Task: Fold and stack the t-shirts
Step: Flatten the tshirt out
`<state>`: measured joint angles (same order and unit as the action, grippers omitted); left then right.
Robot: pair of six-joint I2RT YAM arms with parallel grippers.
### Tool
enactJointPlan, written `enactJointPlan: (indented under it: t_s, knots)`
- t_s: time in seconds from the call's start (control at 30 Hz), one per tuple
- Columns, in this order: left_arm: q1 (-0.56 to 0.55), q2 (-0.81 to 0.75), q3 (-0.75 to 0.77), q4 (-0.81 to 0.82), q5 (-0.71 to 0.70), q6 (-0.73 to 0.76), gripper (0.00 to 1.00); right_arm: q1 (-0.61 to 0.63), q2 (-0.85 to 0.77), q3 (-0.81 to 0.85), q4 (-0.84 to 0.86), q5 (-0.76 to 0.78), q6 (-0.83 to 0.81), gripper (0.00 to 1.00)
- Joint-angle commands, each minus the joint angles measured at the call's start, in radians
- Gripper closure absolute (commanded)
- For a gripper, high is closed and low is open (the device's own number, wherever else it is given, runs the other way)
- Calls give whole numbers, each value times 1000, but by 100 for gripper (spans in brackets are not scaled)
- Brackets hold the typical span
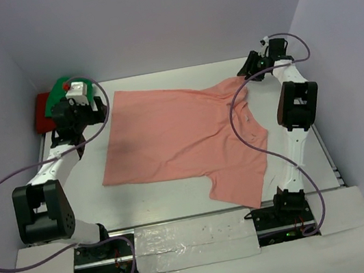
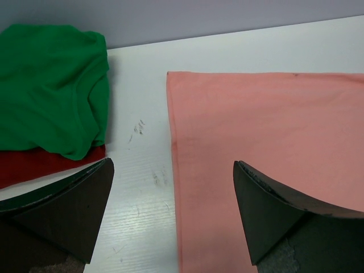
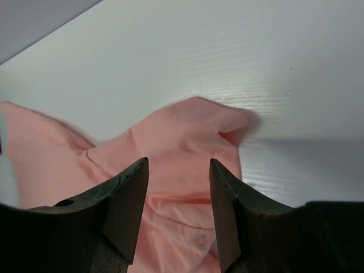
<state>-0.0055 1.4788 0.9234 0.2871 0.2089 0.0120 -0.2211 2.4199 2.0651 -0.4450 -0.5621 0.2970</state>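
Observation:
The salmon-pink t-shirt (image 1: 175, 137) lies spread flat in the middle of the table. My left gripper (image 1: 98, 111) is open over its far left hem corner; in the left wrist view the hem edge (image 2: 173, 170) runs between the two fingers. My right gripper (image 1: 246, 71) is open over the far right sleeve, which bunches up under it (image 3: 187, 136). The bright green t-shirt (image 1: 58, 90) lies folded on the red t-shirt (image 1: 43, 111) at the far left corner; both also show in the left wrist view, green (image 2: 51, 85) over red (image 2: 40, 165).
Grey walls close the table on the left, back and right. Purple cables loop from both arms; the right arm's cable (image 1: 247, 133) lies across the shirt's right side. The arm bases stand at the near edge.

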Motion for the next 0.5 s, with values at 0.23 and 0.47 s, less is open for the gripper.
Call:
enactJointPlan:
  t_s: [0.23,0.47]
  knots:
    - [4,-77,-11,15,-48,5,5,-7,-18,46,114,2,47,45]
    - [4,-84,-24,15,-74,8,5,15,-24,88,56,177,-45,45]
